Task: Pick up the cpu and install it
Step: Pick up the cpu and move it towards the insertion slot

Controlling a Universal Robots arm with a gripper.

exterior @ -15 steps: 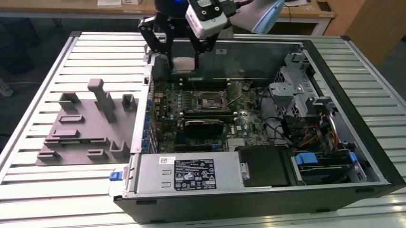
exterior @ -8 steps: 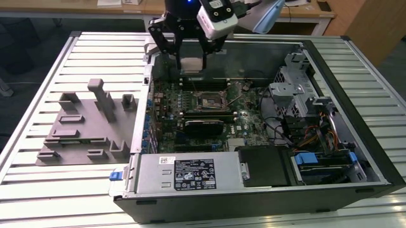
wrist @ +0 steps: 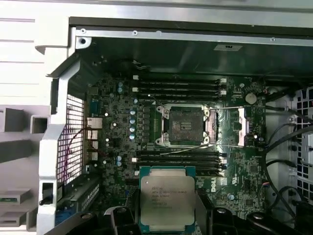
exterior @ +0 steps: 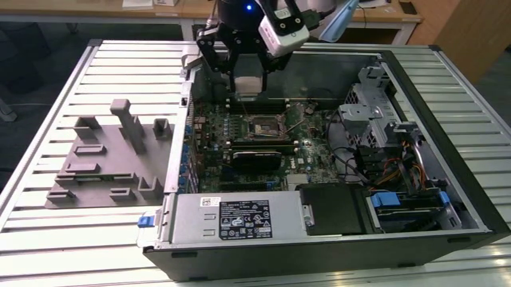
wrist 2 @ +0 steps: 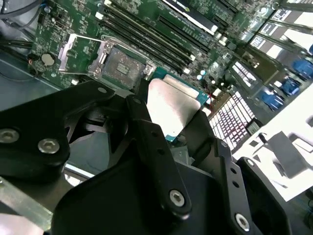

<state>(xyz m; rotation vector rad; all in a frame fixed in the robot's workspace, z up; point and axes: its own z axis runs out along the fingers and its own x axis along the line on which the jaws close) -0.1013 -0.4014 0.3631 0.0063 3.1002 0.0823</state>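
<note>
A cpu (wrist: 167, 198) is clamped by its edges in the gripper (wrist: 167, 218) and held flat over the motherboard (wrist: 112, 132), near the open socket (wrist: 186, 125) but not in it. It is best kept level and squared to the socket. Print is borne on its lid, left unread.

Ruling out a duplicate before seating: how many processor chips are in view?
1. The chip is clamped in the end effector, held above the motherboard, to one side of the open socket, whose bed looks bare. The arm hides some board.
</note>
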